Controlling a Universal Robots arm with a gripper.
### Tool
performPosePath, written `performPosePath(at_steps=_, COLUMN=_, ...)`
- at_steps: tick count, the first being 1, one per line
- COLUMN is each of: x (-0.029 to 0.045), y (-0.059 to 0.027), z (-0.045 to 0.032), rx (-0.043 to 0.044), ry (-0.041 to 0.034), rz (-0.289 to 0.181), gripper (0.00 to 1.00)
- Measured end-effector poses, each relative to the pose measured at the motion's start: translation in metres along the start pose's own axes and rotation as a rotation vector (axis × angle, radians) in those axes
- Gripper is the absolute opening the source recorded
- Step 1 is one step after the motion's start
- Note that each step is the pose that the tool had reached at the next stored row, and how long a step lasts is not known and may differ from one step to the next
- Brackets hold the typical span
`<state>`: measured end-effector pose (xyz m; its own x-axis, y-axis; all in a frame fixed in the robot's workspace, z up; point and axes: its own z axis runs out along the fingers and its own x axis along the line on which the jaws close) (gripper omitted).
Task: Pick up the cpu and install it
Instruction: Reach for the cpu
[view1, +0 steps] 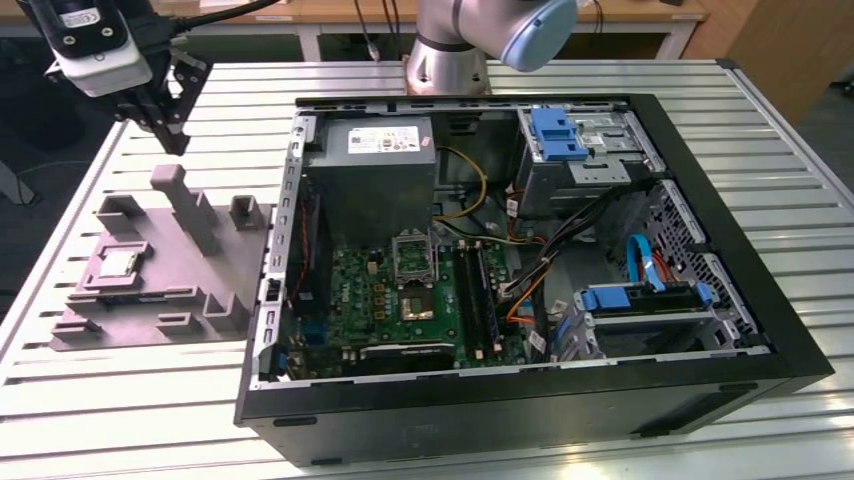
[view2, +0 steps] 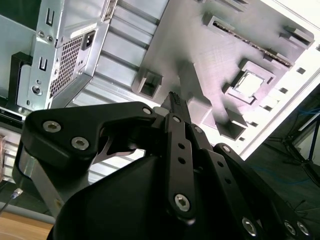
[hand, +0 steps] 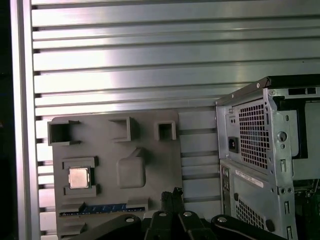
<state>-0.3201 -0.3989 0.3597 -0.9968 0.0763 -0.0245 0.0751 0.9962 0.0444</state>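
Narrowed to a pinch at the gripper (view1: 168, 140), tips together, nothing held. Hangs above the far edge of the grey fixture plate (view1: 194, 280), well apart from the cpu (view1: 118, 263). Lies flat in a square recess of that plate, nearer the camera than the gripper, on the slatted table (view1: 134, 420), to the exterior view's left of the open computer case (view1: 534, 410). Appears in both wrist views beyond the fingertips (hand: 175, 195). Faces metal top upward. Being square, has no long axis; sits with edges parallel to the recess walls.
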Motion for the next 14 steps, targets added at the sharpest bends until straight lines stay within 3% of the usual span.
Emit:
performPosePath(at_steps=7, x=0.0131, y=-0.0010, z=-0.0003, rx=0.0001, ry=0.0001, rz=0.000, gripper=0.11)
performPosePath(at_steps=14, x=0.0198, y=-0.0015, z=-0.0002, rx=0.0000, ry=0.0000, rz=0.000, gripper=0.11)
